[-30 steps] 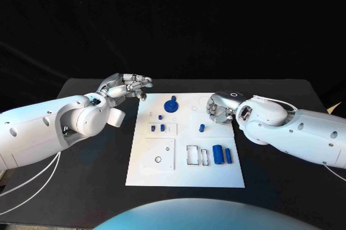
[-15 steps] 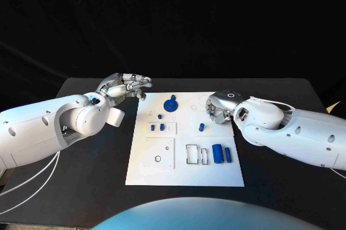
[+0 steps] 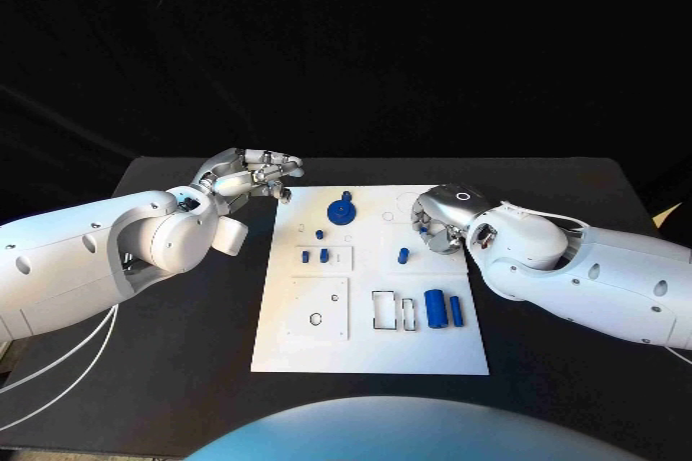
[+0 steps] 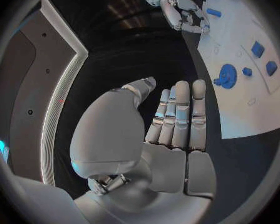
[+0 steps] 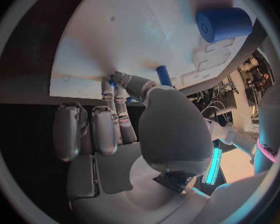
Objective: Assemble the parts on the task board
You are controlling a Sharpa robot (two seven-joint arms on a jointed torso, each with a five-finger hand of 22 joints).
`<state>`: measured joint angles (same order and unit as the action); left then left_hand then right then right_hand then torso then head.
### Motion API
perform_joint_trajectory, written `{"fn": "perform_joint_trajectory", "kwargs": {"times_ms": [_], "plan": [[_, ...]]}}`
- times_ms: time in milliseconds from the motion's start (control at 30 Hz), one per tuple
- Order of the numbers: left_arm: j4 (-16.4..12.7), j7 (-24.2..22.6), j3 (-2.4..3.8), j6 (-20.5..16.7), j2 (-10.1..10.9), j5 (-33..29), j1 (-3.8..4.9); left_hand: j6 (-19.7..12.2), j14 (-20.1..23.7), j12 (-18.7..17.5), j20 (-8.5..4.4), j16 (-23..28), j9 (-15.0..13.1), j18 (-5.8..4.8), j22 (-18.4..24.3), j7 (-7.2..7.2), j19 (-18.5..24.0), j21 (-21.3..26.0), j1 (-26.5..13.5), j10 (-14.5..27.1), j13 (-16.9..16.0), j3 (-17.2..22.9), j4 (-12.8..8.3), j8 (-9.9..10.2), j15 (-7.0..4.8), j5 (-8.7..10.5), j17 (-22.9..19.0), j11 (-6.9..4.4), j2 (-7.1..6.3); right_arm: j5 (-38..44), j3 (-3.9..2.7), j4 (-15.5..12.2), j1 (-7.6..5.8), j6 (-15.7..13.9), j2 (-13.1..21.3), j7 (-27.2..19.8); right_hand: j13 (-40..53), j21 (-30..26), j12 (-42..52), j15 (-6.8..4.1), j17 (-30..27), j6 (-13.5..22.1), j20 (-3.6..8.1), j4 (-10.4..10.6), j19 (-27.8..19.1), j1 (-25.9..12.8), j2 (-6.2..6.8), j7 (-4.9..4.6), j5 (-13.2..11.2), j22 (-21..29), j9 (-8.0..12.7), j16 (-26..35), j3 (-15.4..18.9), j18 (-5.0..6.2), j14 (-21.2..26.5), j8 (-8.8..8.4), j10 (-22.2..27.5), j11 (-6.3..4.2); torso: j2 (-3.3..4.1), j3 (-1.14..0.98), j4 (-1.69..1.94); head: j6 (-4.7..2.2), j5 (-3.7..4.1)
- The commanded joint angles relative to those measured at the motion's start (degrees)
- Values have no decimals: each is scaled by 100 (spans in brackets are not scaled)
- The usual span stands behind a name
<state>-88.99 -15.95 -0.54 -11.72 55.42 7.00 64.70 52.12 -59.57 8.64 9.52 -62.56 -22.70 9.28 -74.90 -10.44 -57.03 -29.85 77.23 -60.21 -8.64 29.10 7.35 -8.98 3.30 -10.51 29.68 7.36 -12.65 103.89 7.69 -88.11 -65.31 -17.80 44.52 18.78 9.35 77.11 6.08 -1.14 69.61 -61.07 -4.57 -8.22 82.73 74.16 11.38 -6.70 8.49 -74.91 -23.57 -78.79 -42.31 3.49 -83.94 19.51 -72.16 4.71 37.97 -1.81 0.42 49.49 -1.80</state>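
Right robot hand (image 3: pixel 440 221) stayed by a small blue peg (image 3: pixel 404 254), fingers curled, empty, left robot hand (image 3: pixel 254 174) loosely open, empty.

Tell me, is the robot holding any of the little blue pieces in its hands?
The left hand holds nothing, its fingers straight. The right hand has fingertips by a small blue peg on the task board, but a hold cannot be told.

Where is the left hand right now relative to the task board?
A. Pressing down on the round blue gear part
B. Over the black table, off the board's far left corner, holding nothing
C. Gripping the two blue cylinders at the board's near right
B: the left hand sits over the black table beside the task board, and the left wrist view shows its fingers straight with nothing in them.
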Motion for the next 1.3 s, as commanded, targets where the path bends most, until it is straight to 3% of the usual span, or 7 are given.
{"fn": "perform_joint_trajectory", "kwargs": {"times_ms": [33,500,833,933,1100,1300], "plan": [[-9,8,5,69,-3,39,-1,-31,42,41,-9,27,9,102,-13,4,4,22,54,30,-9,-4,-35,-33,6,-43,-8,6,18,7,39,0,54,-110,24,63,242,38,12,-35,9,-55,-1,1,56,151,-138,1,-4,-991,-11,-37,-27,-51,-239,24,-221,-184,-1,-2,-3,-5,-2],[40,14,5,66,-24,42,-1,-35,42,42,-9,28,10,102,-14,2,4,24,55,35,-8,-3,-38,-32,6,-49,-10,7,15,-119,-28,-318,-68,-416,249,-33,276,71,12,-41,24,-80,3,-6,68,129,-129,10,-51,-1013,-41,-53,-43,-57,-241,32,-245,-194,-7,0,-5,-30,-2],[68,13,5,69,-38,42,-2,-53,43,42,-8,31,15,101,-15,-7,2,29,51,50,-7,-3,-43,-28,9,-61,-16,12,7,-377,-70,-852,-177,-428,477,-77,281,76,11,-43,22,-83,4,-7,71,127,-129,12,-58,-1016,-46,-53,-47,-58,-241,33,-248,-195,-7,-4,-19,-53,-36],[78,10,5,74,-47,42,-2,-53,43,42,-8,31,15,101,-15,-7,2,29,51,50,-7,-3,-43,-28,9,-61,-16,12,7,-425,-75,-1016,-185,-451,476,-106,281,76,11,-43,22,-83,4,-7,71,127,-129,12,-58,-1016,-46,-53,-47,-58,-241,33,-248,-195,-3,-4,-9,-68,-44],[102,-1,5,79,-77,40,-3,-62,43,41,-8,33,17,100,-16,-10,2,31,50,58,-6,-3,-44,-26,11,-64,-18,14,4,-494,-78,-1293,-159,-435,315,-167,286,70,8,-43,28,-83,5,-8,66,124,-130,12,-64,-1016,-51,-58,-53,-57,-241,31,-247,-196,-5,-6,-11,-81,-124],[130,-23,4,52,-127,15,-4,-69,44,41,-7,34,19,100,-16,-13,1,33,48,63,-6,-4,-45,-24,12,-65,-20,16,2,-491,-75,-1481,-61,-386,48,-226,288,61,4,-44,30,-81,5,-8,61,123,-131,12,-66,-1012,-53,-60,-56,-54,-242,29,-244,-195,-14,9,2,-62,-221]]}}
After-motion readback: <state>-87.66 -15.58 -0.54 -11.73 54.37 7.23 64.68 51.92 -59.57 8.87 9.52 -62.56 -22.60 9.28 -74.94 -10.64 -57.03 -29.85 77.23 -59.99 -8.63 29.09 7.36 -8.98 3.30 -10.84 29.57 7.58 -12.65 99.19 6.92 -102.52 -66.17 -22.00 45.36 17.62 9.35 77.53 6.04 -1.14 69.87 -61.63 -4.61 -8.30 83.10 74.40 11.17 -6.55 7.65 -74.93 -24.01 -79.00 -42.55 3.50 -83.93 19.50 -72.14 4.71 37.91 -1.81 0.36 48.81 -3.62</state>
